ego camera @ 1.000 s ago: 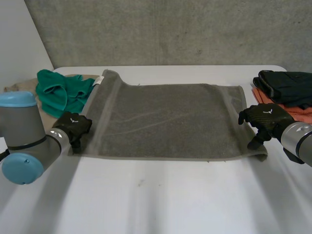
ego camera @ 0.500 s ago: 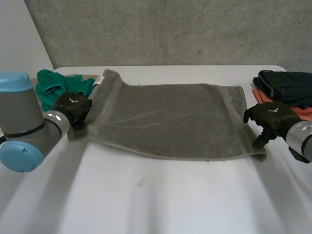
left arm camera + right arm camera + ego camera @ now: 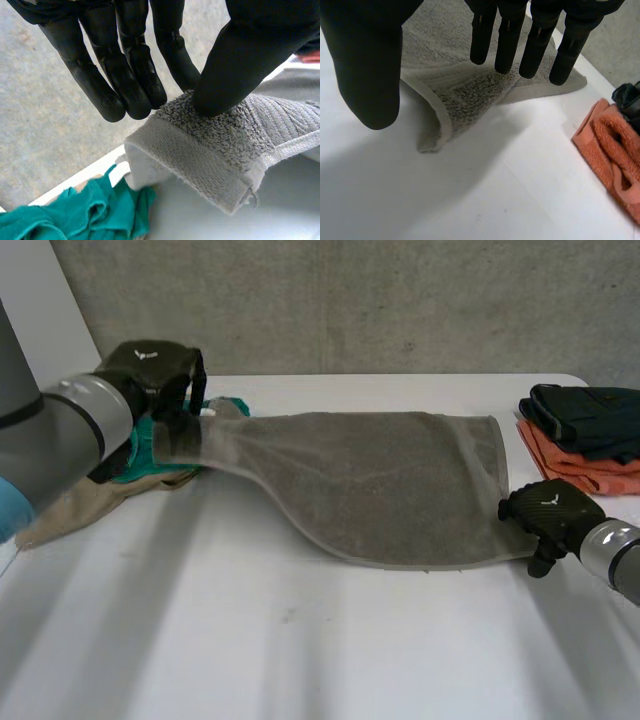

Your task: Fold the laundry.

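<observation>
On the left hand (image 3: 240, 60) the thumb presses down on one corner of the grey towel (image 3: 220, 145). The fingers (image 3: 135, 85) stand straight just behind that corner, so it is pinched between them. Where the fingers meet the cloth is hidden behind the hem.

From the head view this hand (image 3: 152, 365) is raised above the far left part of the white tabletop (image 3: 300, 640). The towel (image 3: 380, 480) hangs from it in a sagging sweep and lies flat on the tabletop further right. The left arm is bent in from the view's left edge and is cut off there.

On the right hand (image 3: 370, 65) the fingers (image 3: 537, 50) are straight and spread away from the thumb, gripping nothing. Under them lies the towel's near right corner (image 3: 455, 105), turned over on itself. Whether the fingertips touch the cloth cannot be made out. From the head view the hand (image 3: 545, 512) sits low at that corner, its forearm running out of view at the right edge.

A green cloth (image 3: 150, 462) lies beneath the raised left hand, partly hidden by hand and towel. It rests on a beige cloth (image 3: 70, 505).

Near the tabletop's far right edge a dark folded garment (image 3: 585, 412) lies on an orange folded one (image 3: 590, 465). Both are cut off by the view's edge.
</observation>
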Tool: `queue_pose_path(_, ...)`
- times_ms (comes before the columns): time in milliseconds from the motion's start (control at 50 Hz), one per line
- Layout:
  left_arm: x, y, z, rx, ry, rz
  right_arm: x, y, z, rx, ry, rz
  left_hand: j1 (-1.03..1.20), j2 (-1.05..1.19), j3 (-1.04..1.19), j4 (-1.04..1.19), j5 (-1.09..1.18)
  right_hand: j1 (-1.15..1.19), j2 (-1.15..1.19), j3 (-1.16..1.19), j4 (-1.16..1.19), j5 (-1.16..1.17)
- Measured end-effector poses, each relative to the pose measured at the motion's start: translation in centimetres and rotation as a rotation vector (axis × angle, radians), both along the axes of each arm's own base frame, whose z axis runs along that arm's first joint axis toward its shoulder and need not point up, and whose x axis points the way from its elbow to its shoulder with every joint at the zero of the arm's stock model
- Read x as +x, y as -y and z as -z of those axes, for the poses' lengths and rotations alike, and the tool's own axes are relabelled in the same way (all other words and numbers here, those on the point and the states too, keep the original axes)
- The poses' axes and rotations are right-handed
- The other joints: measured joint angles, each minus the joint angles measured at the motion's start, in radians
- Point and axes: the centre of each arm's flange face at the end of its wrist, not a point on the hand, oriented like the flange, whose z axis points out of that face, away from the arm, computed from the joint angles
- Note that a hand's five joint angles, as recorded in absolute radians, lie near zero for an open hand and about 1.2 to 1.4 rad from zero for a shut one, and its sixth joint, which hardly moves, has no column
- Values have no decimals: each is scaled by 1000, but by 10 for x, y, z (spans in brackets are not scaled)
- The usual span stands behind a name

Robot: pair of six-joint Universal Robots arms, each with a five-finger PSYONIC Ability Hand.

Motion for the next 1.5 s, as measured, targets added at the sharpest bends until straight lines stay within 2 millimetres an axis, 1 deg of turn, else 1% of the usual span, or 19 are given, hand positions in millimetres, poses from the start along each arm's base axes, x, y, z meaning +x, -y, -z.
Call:
queue_pose_path(100, 0, 4, -11, 1, -30, -18, 2, 7, 12, -42, -17, -16, 0, 0, 0, 0, 0, 53, 53, 48, 63, 90)
queue_pose_path(220, 6, 9, -12, 34, -53, -51, 5, 24, 20, -143, 9, -8, 0, 0, 0, 0, 0, 610, 632, 617, 618, 641)
queue_pose_path(260, 9, 11, -10, 46, -57, -61, 5, 28, 18, -173, 25, 0, 0, 0, 0, 0, 0, 670, 704, 690, 705, 722)
queue_pose_path(400, 24, 15, 8, 118, -39, -94, 3, 36, -1, -231, 96, 27, 0, 0, 0, 0, 0, 670, 711, 711, 731, 730)
queue_pose_path(480, 34, 9, 26, 189, 21, -78, -4, 29, -35, -224, 100, 34, 0, 0, 0, 0, 0, 670, 711, 711, 731, 730)
queue_pose_path(540, 38, 1, 37, 236, 78, -54, -8, 23, -49, -202, 76, 35, 0, 0, 0, 0, 0, 670, 711, 711, 731, 730)
queue_pose_path(560, 42, -8, 47, 286, 142, -22, -17, 12, -65, -132, 16, 34, 0, 0, 0, 0, 0, 670, 711, 711, 732, 730)
queue_pose_path(660, 49, -37, 71, 408, 317, 84, -34, -16, -81, 75, -145, -13, 0, 0, 0, 0, 12, 670, 711, 711, 732, 730)
queue_pose_path(740, 52, -56, 88, 471, 456, 178, -40, -29, -82, 189, -271, -99, 0, 0, 0, 0, 12, 670, 711, 712, 732, 730)
queue_pose_path(820, 54, -58, 102, 486, 549, 227, -38, -28, -74, 225, -332, -143, 0, 0, 0, 0, 12, 670, 711, 712, 732, 730)
queue_pose_path(980, 44, -25, 107, 437, 556, 182, -20, -6, -58, 181, -349, -141, 0, 0, 1, 1, 12, 670, 711, 712, 732, 730)
queue_pose_path(1020, 35, -3, 98, 381, 510, 143, -11, 12, -60, 109, -321, -109, 0, 1, 1, 1, 12, 670, 711, 712, 732, 730)
queue_pose_path(1040, 35, -3, 98, 381, 510, 143, -11, 12, -60, 109, -321, -109, 0, 1, 1, 1, 12, 670, 711, 712, 732, 730)
queue_pose_path(1140, 15, 42, 55, 176, 382, 54, 11, 59, -92, -164, -196, -22, 0, 3, 4, 4, 23, 670, 711, 714, 732, 730)
queue_pose_path(1220, 4, 70, 0, -56, 244, -24, 26, 92, -146, -475, -21, 40, 0, 4, 4, 4, 24, 670, 711, 716, 732, 730)
queue_pose_path(1260, 3, 80, -42, -226, 134, -77, 31, 103, -179, -643, 97, 58, 0, 4, 4, 4, 24, 670, 711, 716, 733, 730)
queue_pose_path(1340, 7, 85, -104, -479, -49, -147, 34, 106, -235, -906, 323, 57, 0, 4, 4, 4, 24, 670, 711, 716, 733, 730)
queue_pose_path(1400, 11, 84, -132, -594, -144, -175, 33, 101, -258, -1012, 439, 48, 0, 4, 4, 4, 24, 670, 711, 716, 733, 730)
queue_pose_path(1500, 11, 83, -132, -616, -183, -180, 33, 95, -256, -1005, 492, 50, 0, 4, 4, 4, 24, 670, 711, 716, 734, 730)
